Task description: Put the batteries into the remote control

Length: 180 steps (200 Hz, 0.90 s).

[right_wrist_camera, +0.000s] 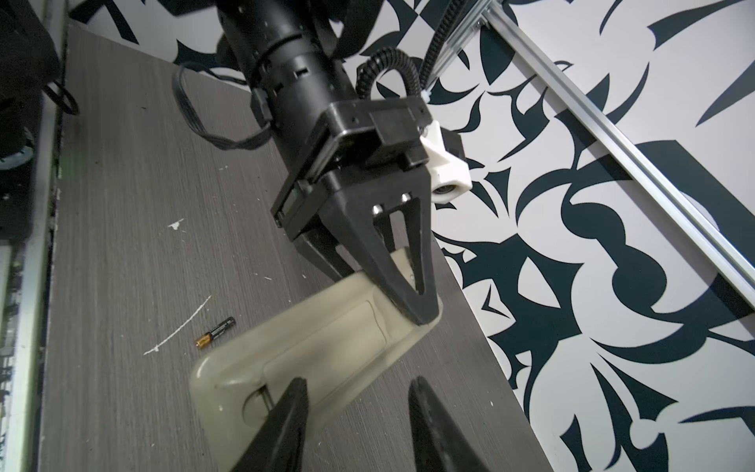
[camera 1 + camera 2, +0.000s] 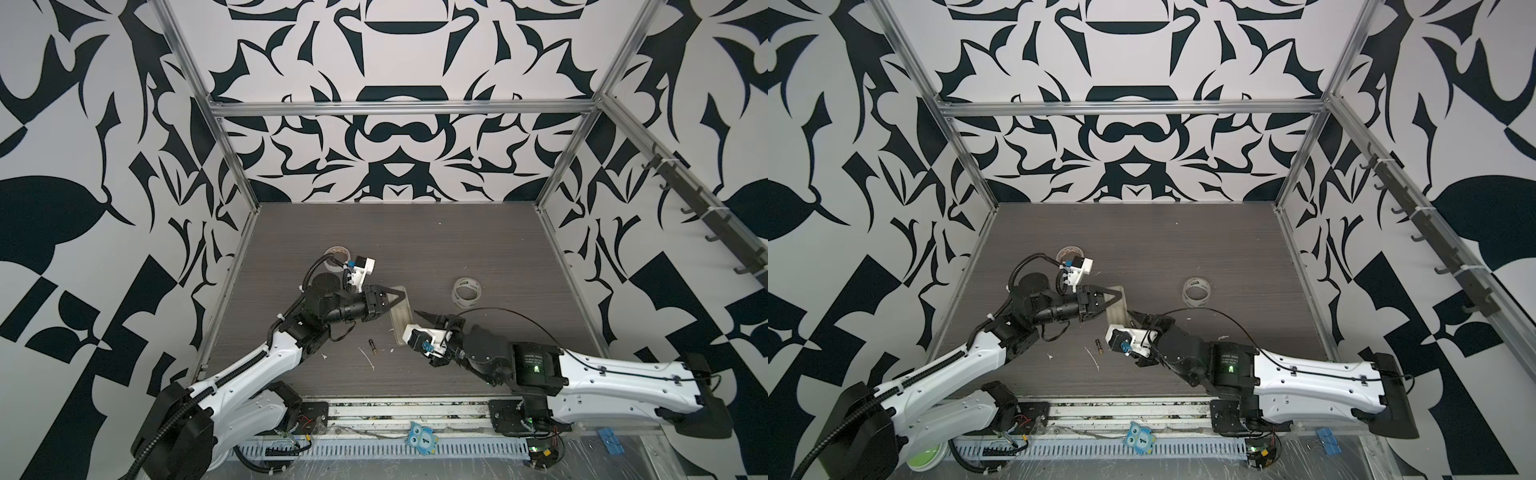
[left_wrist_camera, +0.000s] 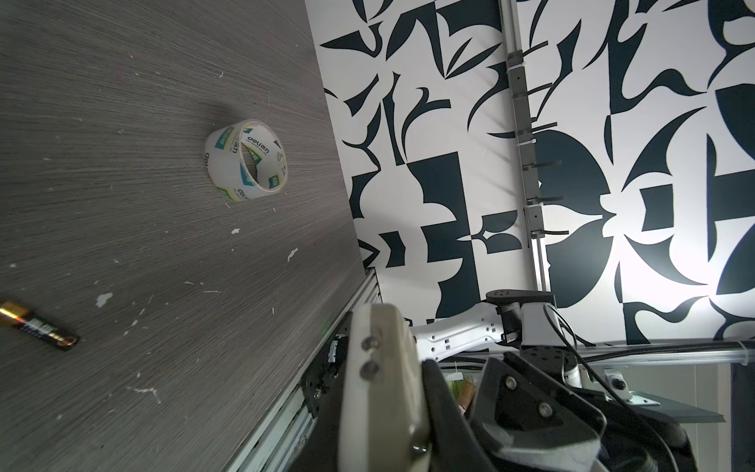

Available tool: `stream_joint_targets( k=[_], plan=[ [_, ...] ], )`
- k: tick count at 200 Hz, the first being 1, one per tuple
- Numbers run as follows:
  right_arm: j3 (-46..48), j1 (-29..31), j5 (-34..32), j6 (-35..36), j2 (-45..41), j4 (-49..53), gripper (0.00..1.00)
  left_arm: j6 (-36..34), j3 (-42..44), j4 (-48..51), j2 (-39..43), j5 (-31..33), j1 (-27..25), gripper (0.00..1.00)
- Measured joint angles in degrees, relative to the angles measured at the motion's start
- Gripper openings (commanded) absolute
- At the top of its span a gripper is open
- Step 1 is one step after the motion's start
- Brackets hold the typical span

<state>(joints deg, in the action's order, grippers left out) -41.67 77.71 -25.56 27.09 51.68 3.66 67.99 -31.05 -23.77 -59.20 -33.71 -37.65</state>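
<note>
Left fingers (image 2: 400, 296): clamped shut on one end of the remote control (image 1: 327, 347). One finger lies across its plain beige back. The other is beneath and largely hidden by the remote's body.

The remote's button face is turned away in every view. In the left wrist view only a blurred edge of it shows. I cannot tell whether its other end rests on the worktop (image 2: 457, 249).

Right fingers (image 2: 422, 314): partly open, gripping nothing I can see. Their tips stand at the remote's free end, both to one side of a rounded notch in its back. A thin rod shows in that notch, and I cannot identify it. I cannot confirm contact with the remote.

One battery (image 1: 215, 333) lies flat on the worktop, near the remote's free end and clear of both sets of fingers. I can make out only this one.

A tape roll (image 2: 466, 293) stands beyond the right fingers, well apart from them. A second tape roll (image 2: 336, 253) is partly hidden behind the left wrist camera.
</note>
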Motion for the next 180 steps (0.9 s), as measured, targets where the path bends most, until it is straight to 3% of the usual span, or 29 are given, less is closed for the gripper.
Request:
stream_joint_targets(
  k=[180],
  plan=[
    [-0.70, -0.02, 4.81, -1.29, 2.14, 1.70, 0.45, -0.33, 0.00, 2.16, 0.74, -0.50, 0.66, 0.00]
  ],
)
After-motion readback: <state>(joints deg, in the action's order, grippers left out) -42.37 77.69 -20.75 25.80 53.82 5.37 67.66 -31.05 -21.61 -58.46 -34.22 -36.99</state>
